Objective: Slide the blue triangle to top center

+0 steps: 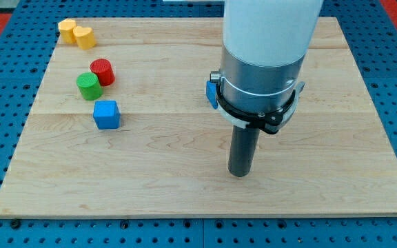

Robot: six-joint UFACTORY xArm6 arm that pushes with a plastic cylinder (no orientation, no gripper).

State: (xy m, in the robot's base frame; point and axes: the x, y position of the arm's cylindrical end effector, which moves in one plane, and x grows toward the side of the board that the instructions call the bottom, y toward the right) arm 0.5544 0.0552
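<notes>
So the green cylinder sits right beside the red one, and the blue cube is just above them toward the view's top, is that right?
Not quite. The camera view shows the green cylinder beside the red cylinder, but the blue cube lies below them, toward the view's bottom, not above.

No readable text, labels, brands, numbers or signs on board, blocks or arm.

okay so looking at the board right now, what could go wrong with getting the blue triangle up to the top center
1. The blue triangle is mostly hidden behind the arm's body, so its exact pose is hard to judge.
2. My tip sits below and to the view's right of it; pushing off-centre could spin it or send it sideways.
3. The board's top edge is near; an overshoot could slide it off.
</notes>
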